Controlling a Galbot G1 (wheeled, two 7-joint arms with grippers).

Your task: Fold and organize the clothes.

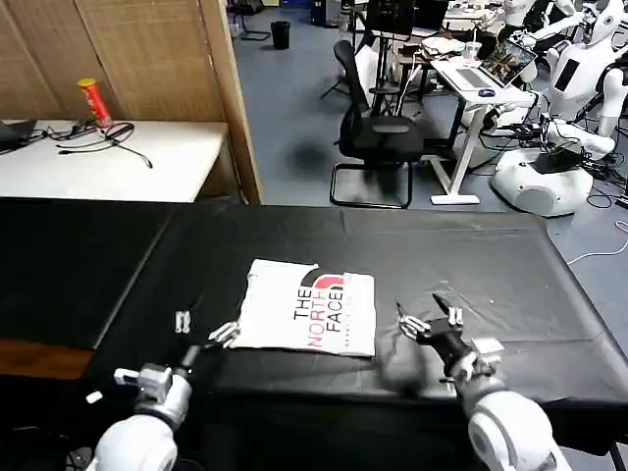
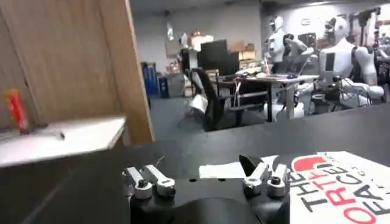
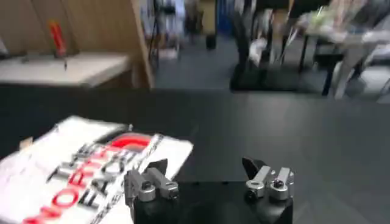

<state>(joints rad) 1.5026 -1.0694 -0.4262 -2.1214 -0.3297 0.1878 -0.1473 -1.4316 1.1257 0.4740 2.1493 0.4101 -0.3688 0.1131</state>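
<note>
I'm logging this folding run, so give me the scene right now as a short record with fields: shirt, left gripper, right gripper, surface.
shirt: T-shirt, folded into a compact rectangle, lettering up, lying flat
left gripper: left gripper, jaws open, at the shirt's left edge, low over the table
right gripper: right gripper, jaws open, just right of the shirt, apart from it
surface: table covered in black cloth
held: nothing in either gripper
</note>
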